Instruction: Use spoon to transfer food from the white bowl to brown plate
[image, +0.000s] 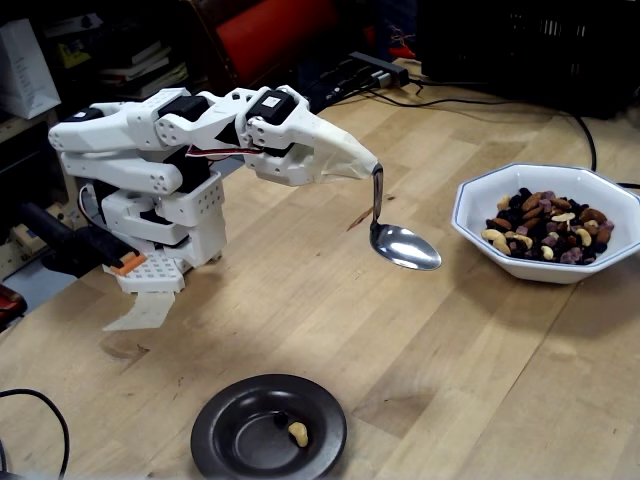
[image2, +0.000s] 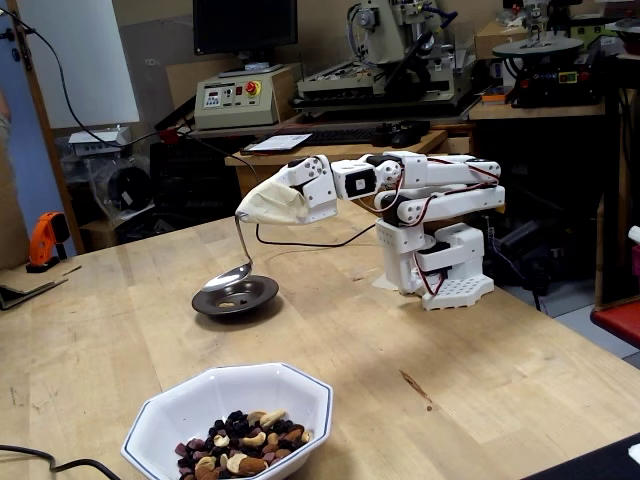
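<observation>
Hand (image: 368, 163) was wrapped in tan covering, so its fingers and their grip on the spoon (image: 403, 246) handle stayed hidden in both fixed views. Brown plate (image: 268, 428) and white bowl (image2: 232, 423) were each cut by a bottom edge. Pieces on the plate were a cashew and a small dark piece.

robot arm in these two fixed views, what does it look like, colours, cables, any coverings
The arm is white blocky plastic with dark servo faces at the joints, on a white perforated base. Thin red and white wires run along it. The pincer is wrapped in a cream, cloth-like cover tapering to a point. An orange tab sits by the base.
</observation>
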